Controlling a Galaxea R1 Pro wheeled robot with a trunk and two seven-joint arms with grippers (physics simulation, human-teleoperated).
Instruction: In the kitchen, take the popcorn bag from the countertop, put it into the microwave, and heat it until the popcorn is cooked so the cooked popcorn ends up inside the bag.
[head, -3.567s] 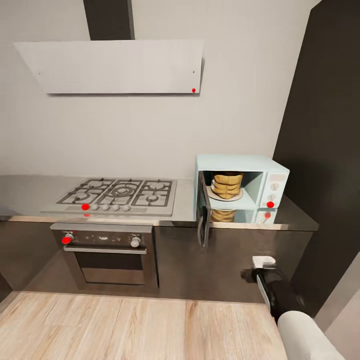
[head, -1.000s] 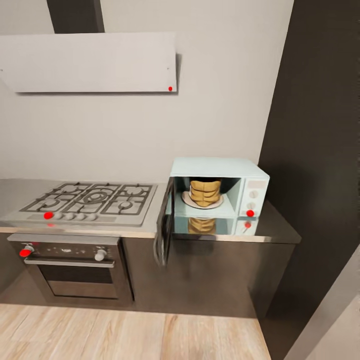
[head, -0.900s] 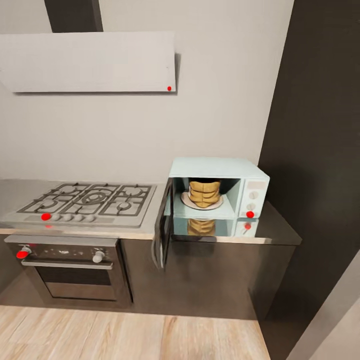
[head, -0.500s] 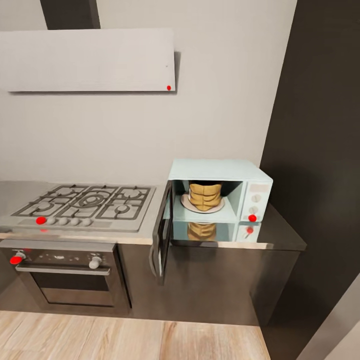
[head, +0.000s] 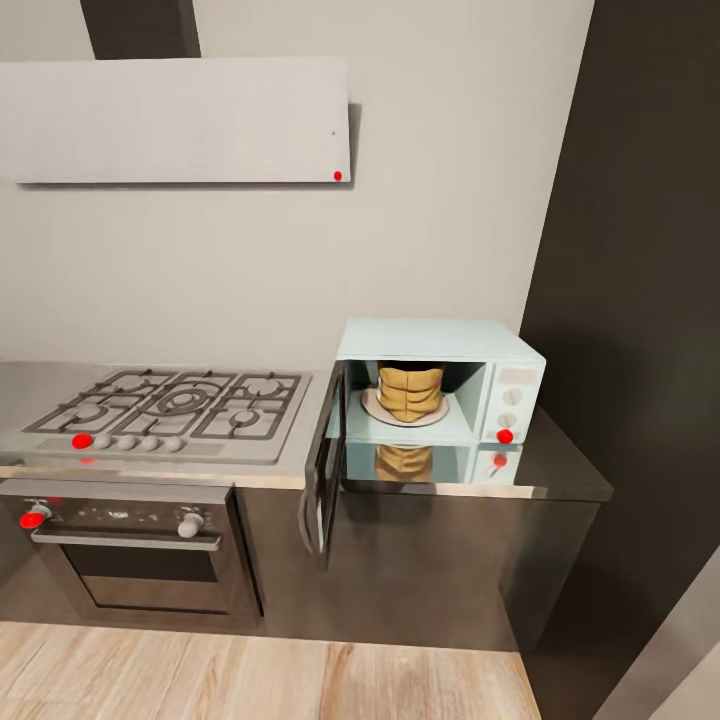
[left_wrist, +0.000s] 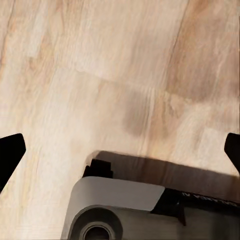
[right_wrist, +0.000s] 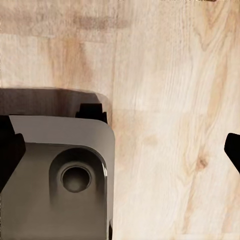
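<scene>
The microwave (head: 440, 395) stands right of centre on the countertop (head: 560, 470), its door (head: 322, 470) swung wide open toward the left. The bag (head: 409, 391) sits upright inside on the round plate (head: 375, 408). Left gripper (left_wrist: 120, 150) and right gripper (right_wrist: 120, 145) hang over wood floor (left_wrist: 100, 75), well apart from the bag; both have fingertips spread to the frame edges, holding nothing. The hob (head: 170, 400) lies at left.

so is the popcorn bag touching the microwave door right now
Apart. In the head view the popcorn bag sits on the plate inside the microwave, while the door hangs swung open to the left, with open space between them.
</scene>
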